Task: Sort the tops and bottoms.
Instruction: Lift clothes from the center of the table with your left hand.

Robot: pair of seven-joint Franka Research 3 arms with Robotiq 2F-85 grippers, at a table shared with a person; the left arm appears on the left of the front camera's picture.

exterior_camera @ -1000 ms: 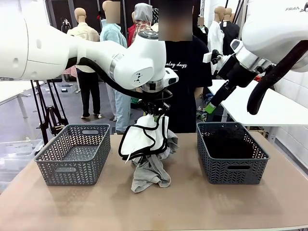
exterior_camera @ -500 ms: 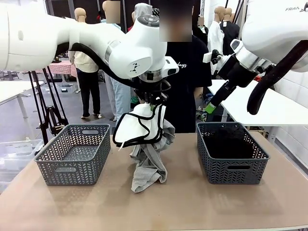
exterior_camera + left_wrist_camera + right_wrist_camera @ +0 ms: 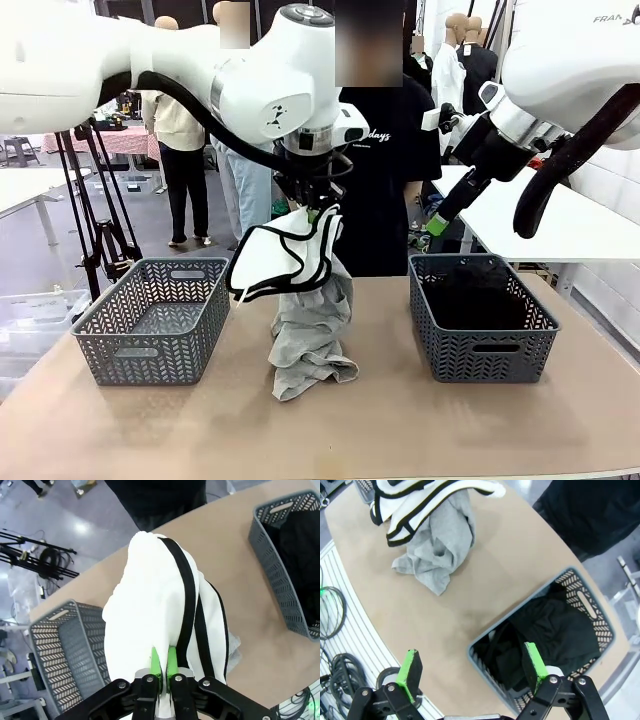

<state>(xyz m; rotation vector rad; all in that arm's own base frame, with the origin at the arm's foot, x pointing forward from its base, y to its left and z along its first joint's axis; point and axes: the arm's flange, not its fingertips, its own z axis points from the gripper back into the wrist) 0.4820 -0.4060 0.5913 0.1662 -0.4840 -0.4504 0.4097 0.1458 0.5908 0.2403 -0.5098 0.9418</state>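
The left end effector (image 3: 164, 661) is pinching a white, black-trimmed garment (image 3: 150, 605); the right end effector (image 3: 471, 660) is hanging spread. The person's black shirt (image 3: 390, 175) is showing "days".

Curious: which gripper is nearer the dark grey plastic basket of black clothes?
Right. Right gripper hovers above the dark grey basket; left gripper holds a white, black-trimmed garment mid-table.

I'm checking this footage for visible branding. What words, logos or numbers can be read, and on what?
"days": on the person's black shirt; the rest of the print is hidden behind the left arm.
"FRAN": on the right arm, cut off by the picture's edge.
A small dark logo on the left arm has no letters.
Nothing else can be read.
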